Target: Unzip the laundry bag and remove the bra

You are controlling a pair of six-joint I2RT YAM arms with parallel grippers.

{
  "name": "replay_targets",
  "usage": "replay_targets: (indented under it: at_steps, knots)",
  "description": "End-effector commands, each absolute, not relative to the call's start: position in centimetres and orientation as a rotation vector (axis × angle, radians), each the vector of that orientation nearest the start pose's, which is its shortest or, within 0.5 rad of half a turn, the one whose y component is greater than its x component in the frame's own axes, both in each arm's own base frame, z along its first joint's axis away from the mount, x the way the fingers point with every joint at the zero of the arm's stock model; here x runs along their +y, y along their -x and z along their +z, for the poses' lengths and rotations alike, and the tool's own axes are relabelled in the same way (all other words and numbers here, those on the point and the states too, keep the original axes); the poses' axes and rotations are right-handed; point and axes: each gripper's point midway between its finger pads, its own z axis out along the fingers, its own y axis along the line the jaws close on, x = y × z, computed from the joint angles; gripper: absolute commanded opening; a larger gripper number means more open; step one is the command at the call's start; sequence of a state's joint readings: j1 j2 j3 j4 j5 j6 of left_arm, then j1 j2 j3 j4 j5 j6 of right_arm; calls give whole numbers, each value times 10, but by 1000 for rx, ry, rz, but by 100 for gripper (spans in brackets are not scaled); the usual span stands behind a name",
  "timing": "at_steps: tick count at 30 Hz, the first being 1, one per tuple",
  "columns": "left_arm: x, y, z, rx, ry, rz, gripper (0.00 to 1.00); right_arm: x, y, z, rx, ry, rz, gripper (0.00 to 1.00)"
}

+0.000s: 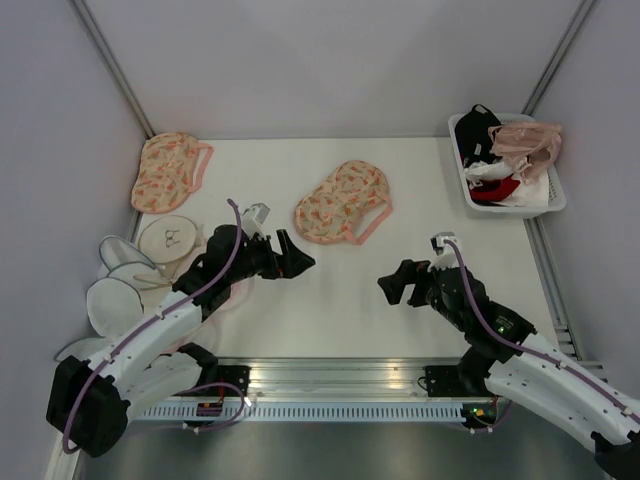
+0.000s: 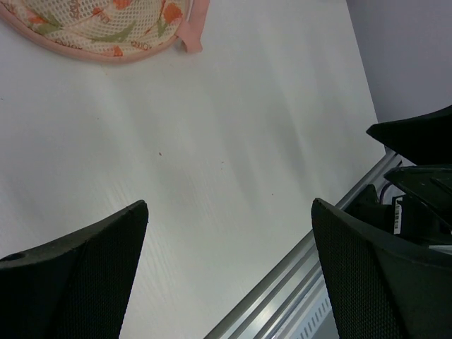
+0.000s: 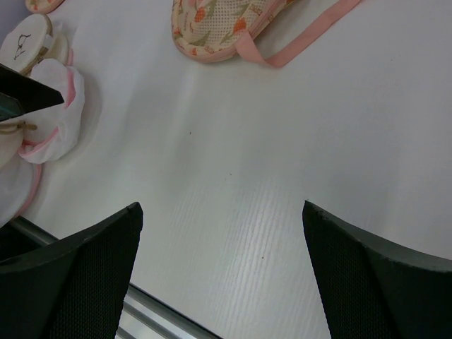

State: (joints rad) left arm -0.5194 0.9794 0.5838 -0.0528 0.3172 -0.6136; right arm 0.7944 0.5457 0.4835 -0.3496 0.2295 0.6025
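Laundry bag [image 1: 340,205] mid-table, just beyond left claw [image 1: 293,254], apart

Table top: white and matte [image 1: 400,180], with pale walls on three sides and a metal rail [image 1: 340,375] along the near edge.
Middle, slightly towards the back: the laundry bag [image 1: 342,203], peach with a floral print, lies flat with its pink loop trailing off to the right.
Far left corner: a second floral pouch [image 1: 168,172] in the same print, close to the wall.
Left edge: white round mesh bags [image 1: 112,290], overlapping in a loose cluster.
Far right corner: a white basket [image 1: 557,190] heaped with black, red, white and pink garments.
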Motion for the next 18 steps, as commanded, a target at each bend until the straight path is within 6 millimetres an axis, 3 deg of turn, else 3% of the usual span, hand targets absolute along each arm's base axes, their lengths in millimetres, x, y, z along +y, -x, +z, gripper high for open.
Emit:
replay_targets:
  at_steps: [1,6,7,9,11,12,13,15,16,17,18]
  knots:
    - [-228,-230,182,2082,-131,-1072,100,182,-197,164,2007,37,721,98]
    - [-227,-217,196,2025,-150,-1131,100,189,-208,161,1982,29,718,98]
    - [-227,-215,197,2020,-146,-1136,100,195,-211,154,2001,64,705,98]
    - [-224,-211,198,2005,-144,-1143,100,210,-222,167,1954,91,736,98]
    - [-222,-207,197,2003,-133,-1152,100,226,-235,156,1990,133,712,98]
    - [-222,-205,196,2008,-132,-1156,100,235,-244,165,1982,133,718,98]
    - [-221,-202,199,1997,-128,-1165,100,243,-250,148,2036,147,692,98]
    - [-219,-198,196,2001,-122,-1171,100,263,-267,146,2038,163,701,78]
    - [-217,-196,198,1990,-113,-1175,100,271,-275,150,2018,161,711,52]
    - [-216,-195,197,1990,-108,-1172,100,276,-281,147,2027,150,706,1]
    - [-214,-194,197,1986,-104,-1170,100,283,-293,156,2008,132,694,0]
